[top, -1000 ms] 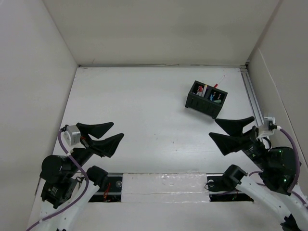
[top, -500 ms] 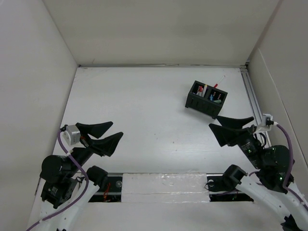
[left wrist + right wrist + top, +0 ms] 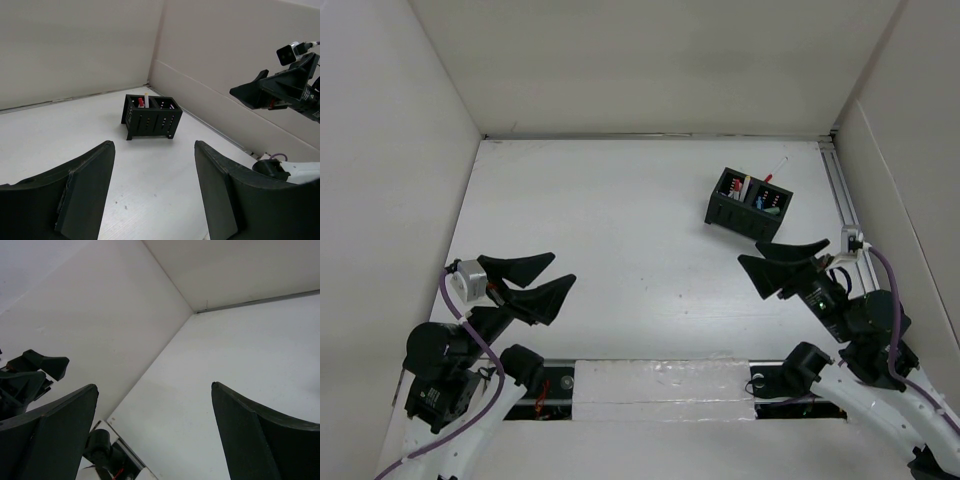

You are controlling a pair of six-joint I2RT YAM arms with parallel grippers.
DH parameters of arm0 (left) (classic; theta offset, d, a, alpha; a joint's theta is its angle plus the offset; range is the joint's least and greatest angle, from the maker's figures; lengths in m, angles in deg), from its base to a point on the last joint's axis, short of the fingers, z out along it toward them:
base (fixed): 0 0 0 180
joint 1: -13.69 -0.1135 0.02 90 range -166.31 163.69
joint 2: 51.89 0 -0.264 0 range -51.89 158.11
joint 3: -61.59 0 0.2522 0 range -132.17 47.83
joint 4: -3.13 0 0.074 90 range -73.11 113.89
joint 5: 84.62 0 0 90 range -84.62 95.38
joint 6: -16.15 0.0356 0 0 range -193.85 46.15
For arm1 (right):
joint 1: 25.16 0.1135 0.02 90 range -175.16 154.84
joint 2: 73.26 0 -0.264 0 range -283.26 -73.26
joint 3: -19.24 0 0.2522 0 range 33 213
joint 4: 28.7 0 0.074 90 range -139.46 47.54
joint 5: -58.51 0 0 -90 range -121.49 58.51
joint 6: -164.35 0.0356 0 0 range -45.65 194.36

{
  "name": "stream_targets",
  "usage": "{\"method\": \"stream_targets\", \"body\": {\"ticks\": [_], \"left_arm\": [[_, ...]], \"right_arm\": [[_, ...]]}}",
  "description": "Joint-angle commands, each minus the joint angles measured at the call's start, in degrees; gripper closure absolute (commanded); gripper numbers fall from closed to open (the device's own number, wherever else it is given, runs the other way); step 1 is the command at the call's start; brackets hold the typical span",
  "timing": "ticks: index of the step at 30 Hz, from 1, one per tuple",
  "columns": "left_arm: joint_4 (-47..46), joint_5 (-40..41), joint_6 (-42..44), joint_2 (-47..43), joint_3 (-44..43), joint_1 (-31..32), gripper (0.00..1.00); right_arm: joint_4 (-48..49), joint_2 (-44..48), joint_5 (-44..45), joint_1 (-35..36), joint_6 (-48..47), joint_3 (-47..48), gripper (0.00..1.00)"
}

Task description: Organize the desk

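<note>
The desk is a flat matte-white tabletop with white walls around it. A small black two-compartment organizer box stands at the right rear with small items and a white stick in it; it also shows in the left wrist view. My left gripper is open and empty above the near left of the desk. My right gripper is open and empty, just in front of the box. In the right wrist view the open gripper faces the bare desk and the left wall.
A metal rail runs along the right edge of the desk. A taped white strip covers the near edge between the arm bases. The right arm shows at the right of the left wrist view.
My right gripper has swung left and away from the right rail, toward the front of the organizer box. The left arm has not moved.
</note>
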State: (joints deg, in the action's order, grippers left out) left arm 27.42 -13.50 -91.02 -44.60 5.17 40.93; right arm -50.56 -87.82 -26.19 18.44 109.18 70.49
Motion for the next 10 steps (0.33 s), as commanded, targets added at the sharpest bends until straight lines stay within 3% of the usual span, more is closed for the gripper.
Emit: {"method": "stream_targets", "body": {"ticks": [1,6,7,10], "left_arm": [[-2.00,-0.55,0.56,0.27,0.47,-0.17,0.39],[-2.26,-1.25,0.82,0.18,0.99,-0.17,0.41],[-2.87,-2.82,1.08,-0.17,1.78,-0.17,0.47],[-2.96,-3.19,1.17,-0.26,1.70,-0.17,0.45]], "right_arm": [[3.44,0.24,0.15,0.35,0.59,-0.58,0.00],[3.61,0.07,0.15,0.35,0.85,-1.19,0.00],[3.62,0.07,0.32,0.35,0.94,-1.20,0.00],[3.88,0.15,0.24,0.35,0.94,-1.28,0.00]]}}
